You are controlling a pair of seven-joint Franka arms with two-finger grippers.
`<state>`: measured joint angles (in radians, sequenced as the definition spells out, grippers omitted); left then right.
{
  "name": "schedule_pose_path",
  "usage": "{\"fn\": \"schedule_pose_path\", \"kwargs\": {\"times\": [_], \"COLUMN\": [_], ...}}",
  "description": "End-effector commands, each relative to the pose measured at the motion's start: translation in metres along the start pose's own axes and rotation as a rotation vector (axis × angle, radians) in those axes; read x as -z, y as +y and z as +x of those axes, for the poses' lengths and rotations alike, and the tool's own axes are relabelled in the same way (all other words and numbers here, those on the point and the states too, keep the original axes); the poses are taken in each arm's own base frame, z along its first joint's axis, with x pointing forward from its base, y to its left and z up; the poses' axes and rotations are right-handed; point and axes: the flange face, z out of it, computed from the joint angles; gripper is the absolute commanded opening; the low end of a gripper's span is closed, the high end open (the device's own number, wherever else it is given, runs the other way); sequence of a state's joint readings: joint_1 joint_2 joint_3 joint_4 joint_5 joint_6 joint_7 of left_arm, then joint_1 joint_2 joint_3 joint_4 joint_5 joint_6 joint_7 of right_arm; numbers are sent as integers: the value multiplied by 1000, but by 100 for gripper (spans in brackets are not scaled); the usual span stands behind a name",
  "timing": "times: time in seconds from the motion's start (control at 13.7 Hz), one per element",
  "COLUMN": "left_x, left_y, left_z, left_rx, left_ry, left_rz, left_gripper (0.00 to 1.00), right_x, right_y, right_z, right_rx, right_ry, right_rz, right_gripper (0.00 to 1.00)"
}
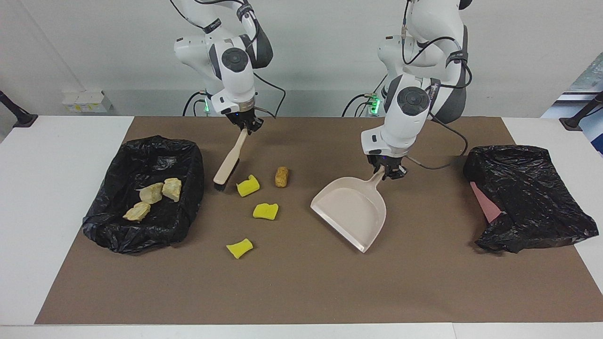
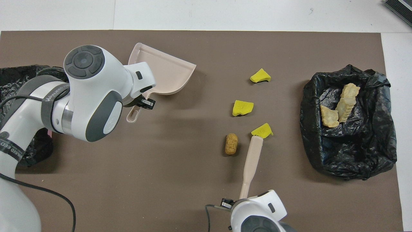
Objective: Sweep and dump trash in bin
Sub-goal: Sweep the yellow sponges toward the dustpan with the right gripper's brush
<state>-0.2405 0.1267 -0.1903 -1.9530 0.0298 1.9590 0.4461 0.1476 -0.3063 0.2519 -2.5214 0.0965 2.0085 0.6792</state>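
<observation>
The right gripper, upper centre of the facing view, pinches the brush; the left gripper pinches the dustpan. Yellow chunks and a brown nugget lie mid-bench; tan lumps sit in the black bin.

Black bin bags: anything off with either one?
Yes. The black bag-lined bin at the right arm's end stands open with three pale tan lumps inside. The other black bag lies slumped and crumpled, a pink edge sticking out beneath it.
</observation>
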Motion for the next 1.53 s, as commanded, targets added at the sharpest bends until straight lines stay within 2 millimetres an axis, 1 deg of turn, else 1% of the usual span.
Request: {"fn": "schedule_pose_path", "kwargs": {"times": [0.0,0.07,0.15,0.22,0.36,0.44,0.51,0.58,0.66,0.73,0.8,0.87,0.95,1.02,1.17,1.38,1.46], "left_x": [-2,-10,-13,-13,-17,-17,-18,-20,-21,-25,-27,-27,-29,-29,-39,-41,-41], "left_y": [49,61,78,90,98,101,102,103,105,106,105,104,103,103,102,95,92], "left_z": [-18,-21,-23,-23,-26,-27,-30,-32,-31,-30,-29,-28,-27,-26,-22,-18,-18], "left_rx": [-102,-123,-164,-224,-349,-437,-486,-489,-496,-496,-496,-494,-491,-489,-492,-486,-480], "left_ry": [0,16,28,25,14,5,-2,-3,-3,-6,-5,2,8,18,19,46,55], "left_rz": [39,53,66,71,72,71,68,69,69,66,65,68,70,74,70,82,82], "left_gripper": [0,0,0,0,0,0,0,0,0,0,0,0,0,0,0,0,0], "right_x": [-18,-22,-29,-29,-25,-21,-19,-18,-20,-27,-35,-39,-38,-29,-18,15,30], "right_y": [-7,-13,-24,-35,-49,-59,-66,-71,-79,-90,-101,-117,-130,-142,-164,-194,-201], "right_z": [12,21,29,35,37,33,27,21,12,3,-2,-16,-30,-40,-59,-58,-52], "right_rx": [30,28,33,48,71,91,109,122,147,194,257,316,368,446,526,568,575], "right_ry": [-18,-13,-23,-30,-32,-31,-35,-40,-47,-65,-83,-83,-73,-64,-45,-52,-51], "right_rz": [-4,11,18,20,25,25,27,33,30,29,29,24,22,26,35,27,20], "right_gripper": [0,0,0,0,0,0,0,0,0,0,0,0,0,0,0,0,0]}}
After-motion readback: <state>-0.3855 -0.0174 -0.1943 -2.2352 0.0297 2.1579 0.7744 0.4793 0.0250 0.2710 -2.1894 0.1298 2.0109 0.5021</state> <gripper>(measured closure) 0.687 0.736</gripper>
